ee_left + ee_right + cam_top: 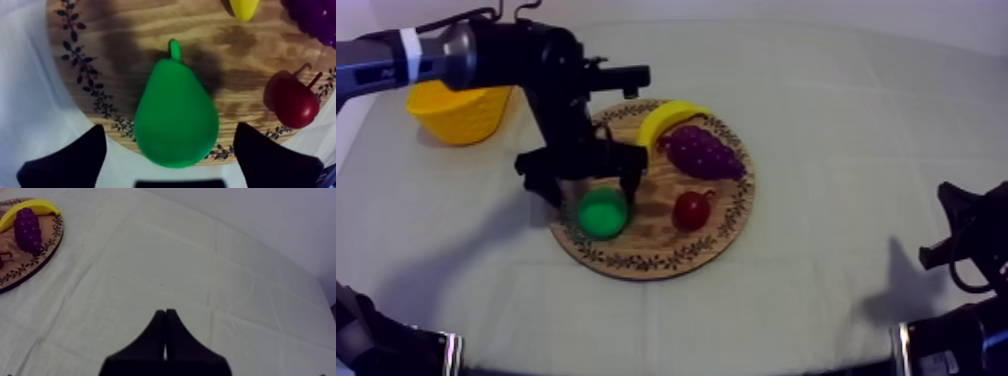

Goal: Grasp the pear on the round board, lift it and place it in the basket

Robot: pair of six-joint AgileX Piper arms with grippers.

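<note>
The green pear [602,213] [175,117] lies on the near left part of the round wooden board [666,262] [80,55], its stem pointing toward the board's middle. My left gripper [594,185] [171,129] hangs open right over it, one black finger [75,160] on each side of the pear's wide end, without touching it. The yellow basket [461,110] stands at the far left, behind the left arm. My right gripper [958,235] [165,319] rests low at the right, its fingers together as a narrow wedge over bare cloth.
A banana [671,118] [30,208], a bunch of purple grapes [704,152] [27,228] and a small red fruit [691,210] [294,102] share the board [35,263]. The red fruit lies just right of the pear. Bare cloth stretches between board and right arm.
</note>
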